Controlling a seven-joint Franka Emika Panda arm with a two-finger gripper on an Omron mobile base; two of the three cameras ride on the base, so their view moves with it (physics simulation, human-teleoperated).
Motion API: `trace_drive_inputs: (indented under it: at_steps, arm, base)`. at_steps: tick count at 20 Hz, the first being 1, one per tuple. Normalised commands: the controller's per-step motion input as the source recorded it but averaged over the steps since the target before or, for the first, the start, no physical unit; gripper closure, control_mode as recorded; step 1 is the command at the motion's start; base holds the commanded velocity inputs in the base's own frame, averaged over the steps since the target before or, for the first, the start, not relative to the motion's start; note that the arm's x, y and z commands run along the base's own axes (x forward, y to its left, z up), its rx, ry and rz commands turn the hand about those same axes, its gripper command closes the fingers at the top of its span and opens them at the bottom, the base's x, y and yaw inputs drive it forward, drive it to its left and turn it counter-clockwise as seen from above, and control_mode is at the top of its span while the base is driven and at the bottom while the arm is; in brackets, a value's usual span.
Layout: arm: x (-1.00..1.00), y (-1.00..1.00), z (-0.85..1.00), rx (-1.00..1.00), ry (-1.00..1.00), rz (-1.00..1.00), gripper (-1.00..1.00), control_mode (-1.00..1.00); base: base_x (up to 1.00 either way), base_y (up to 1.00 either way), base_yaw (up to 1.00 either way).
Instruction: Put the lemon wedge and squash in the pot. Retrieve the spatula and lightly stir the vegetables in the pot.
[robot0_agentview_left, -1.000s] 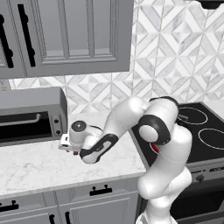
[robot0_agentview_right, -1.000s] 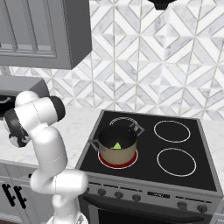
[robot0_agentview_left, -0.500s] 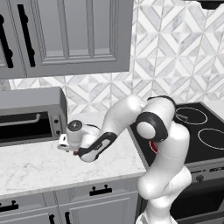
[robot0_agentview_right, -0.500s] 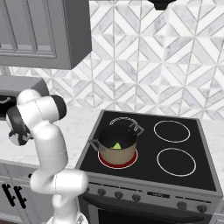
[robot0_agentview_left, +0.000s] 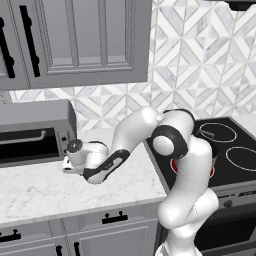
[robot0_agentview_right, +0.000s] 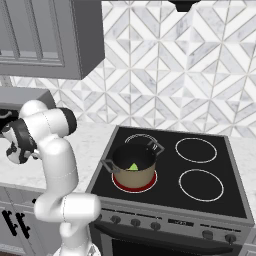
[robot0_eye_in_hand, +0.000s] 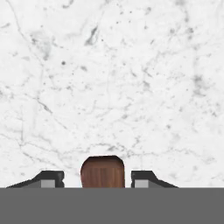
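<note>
Marble counter (robot0_eye_in_hand: 113, 78) spreads beyond spatula (robot0_eye_in_hand: 103, 171)

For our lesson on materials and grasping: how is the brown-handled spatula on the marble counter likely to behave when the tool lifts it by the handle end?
The spatula handle looks straight and wood-like, so probably stiff, not floppy. Its end seems rounded and smooth, so it might slip or twist between the fingers. The blade is hidden; held this far out, it may droop toward the counter.

Kitchen: stove (robot0_agentview_right: 200, 175), cabinets (robot0_agentview_left: 75, 40), marble counter (robot0_agentview_left: 45, 195).
</note>
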Motion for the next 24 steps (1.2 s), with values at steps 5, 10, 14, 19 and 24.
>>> trace_drive_inputs:
  at_steps: [5, 10, 14, 19, 24]
  arm:
    - [-0.30, 0.00, -0.06, -0.01, -0.03, 0.00, 1.00, -1.00]
    - [-0.70, -0.24, 0.45, 0.08, -0.11, 0.00, 1.00, -1.00]
    - [-0.97, -0.41, 1.00, 0.32, -0.14, -0.04, 1.00, -1.00]
    - [-0.74, -0.25, 1.00, 0.46, -0.03, -0.13, 1.00, -1.00]
    - [-0.57, -0.12, 1.00, 0.58, 0.00, -0.22, 1.00, -1.00]
  base:
    - [0.00, 0.00, 0.00]
    - [0.00, 0.00, 0.00]
    - [0.00, 0.00, 0.00]
    - [0.00, 0.00, 0.00]
    - [0.00, 0.00, 0.00]
